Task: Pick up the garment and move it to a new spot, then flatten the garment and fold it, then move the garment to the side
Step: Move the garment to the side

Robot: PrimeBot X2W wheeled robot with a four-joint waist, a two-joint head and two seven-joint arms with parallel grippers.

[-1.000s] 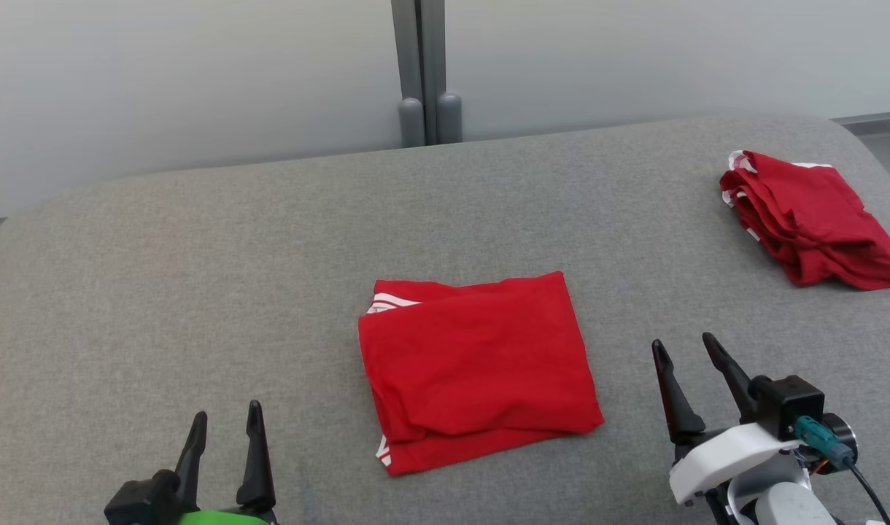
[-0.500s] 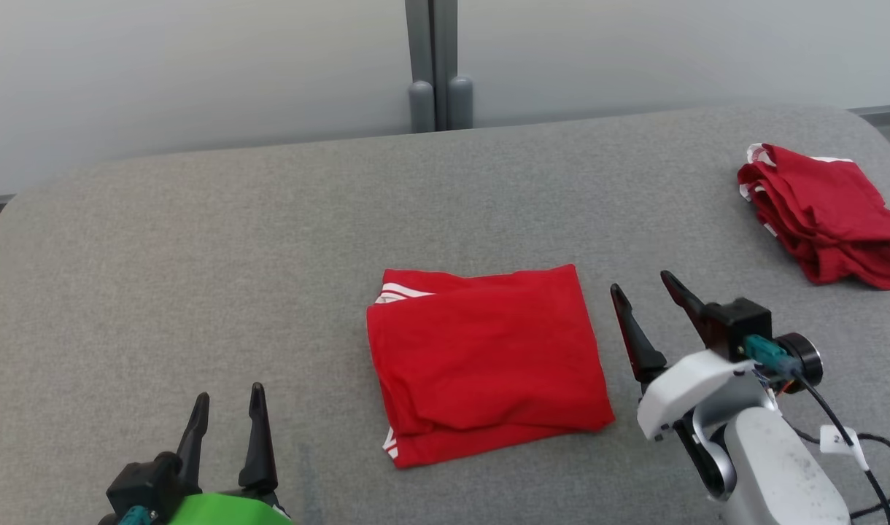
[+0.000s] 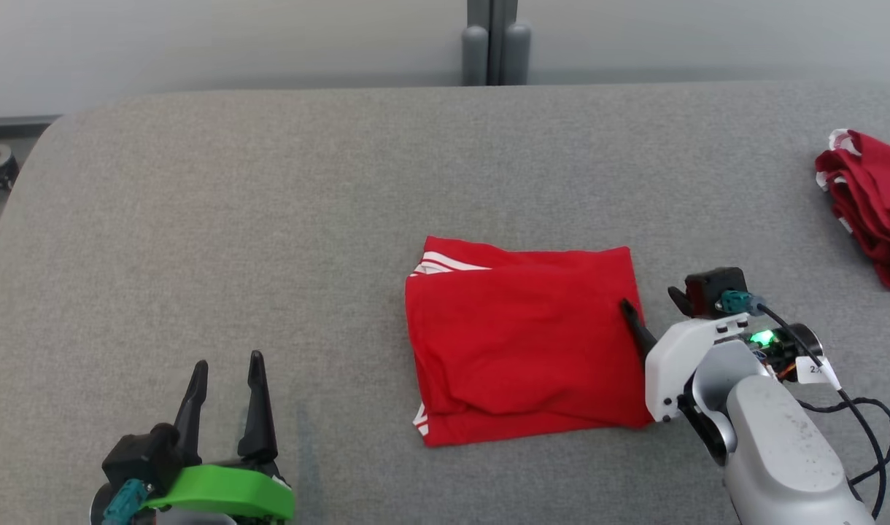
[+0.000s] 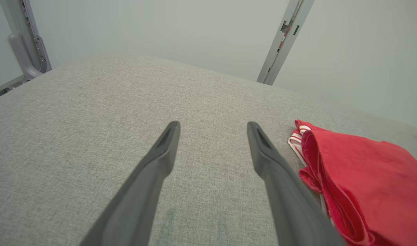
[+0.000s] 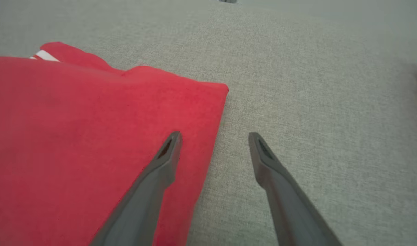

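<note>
The right pincer point(image 3: 648, 297) is hanging with fingers apart, straddling the edge of the folded garment point(image 3: 521, 350). The left pincer point(image 3: 227, 359) is gaping too, with the garment lying to its right.

Our left gripper point(image 3: 227, 360) hovers low by the table's point(image 3: 270, 182) near edge, its two fingers spread wide. Our right gripper point(image 3: 648, 297), on its pale forearm point(image 3: 780, 452), is stretched farther in, fingers likewise apart, tips angled down.
</note>
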